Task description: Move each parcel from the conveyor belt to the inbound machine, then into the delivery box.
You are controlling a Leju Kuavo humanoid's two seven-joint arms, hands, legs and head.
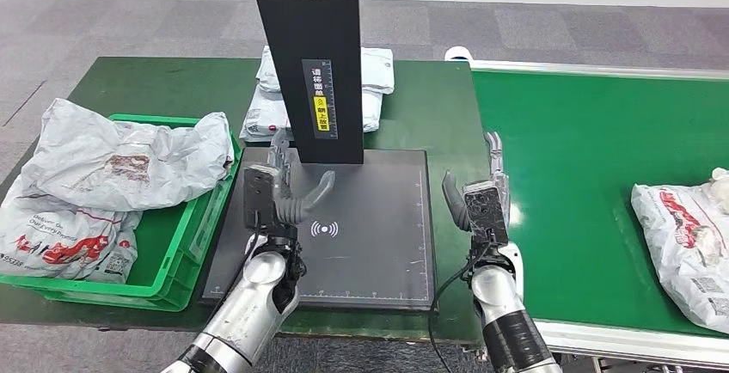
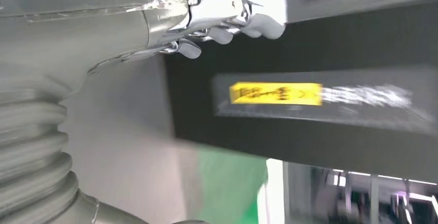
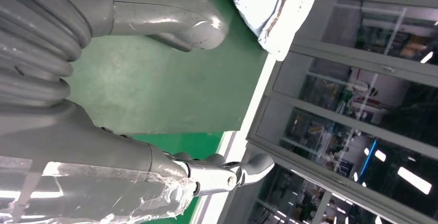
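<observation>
Above the dark scanner plate (image 1: 361, 218) of the inbound machine (image 1: 314, 55), your left robot hand (image 1: 279, 188) hovers, and your right robot hand (image 1: 481, 197) to the right of it, both spread wide, holding nothing; the next parcel (image 1: 683, 244) lies on the green conveyor belt (image 1: 585, 158), well to your right; swing the right robot hand across, grasp the bag's bulk, not a loose corner; the green delivery box (image 1: 185, 248) waits left, already loaded.

Bright even light; left wrist view motion-blurred.
</observation>
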